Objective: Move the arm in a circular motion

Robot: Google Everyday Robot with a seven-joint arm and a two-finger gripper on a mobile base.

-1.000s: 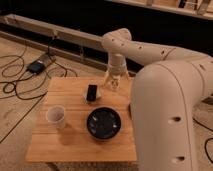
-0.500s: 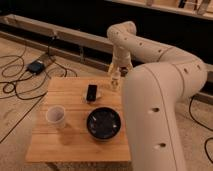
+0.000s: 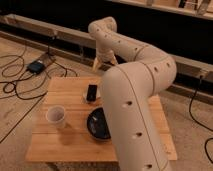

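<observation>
The arm (image 3: pixel 135 100) is a thick cream-white tube with small dark holes that fills the middle and right of the camera view. It rises from the bottom edge, bends at a rounded elbow (image 3: pixel 157 70), runs up-left to a second joint (image 3: pixel 102 27), then drops. The gripper (image 3: pixel 104 63) hangs above the far edge of the wooden table (image 3: pixel 65 145). Its two tan fingers (image 3: pixel 95 64) are spread apart, open, with nothing between them.
On the table stand a white cup (image 3: pixel 56 116), a dark bowl (image 3: pixel 97 125) partly behind the arm, and a small dark upright object (image 3: pixel 92 92). Black cables and a dark box (image 3: pixel 36 66) lie on the floor at left. A long rail (image 3: pixel 30 27) runs behind.
The arm has swung left, now covering the table's middle. The upper joint rose and the gripper moved back to the table's far edge.
</observation>
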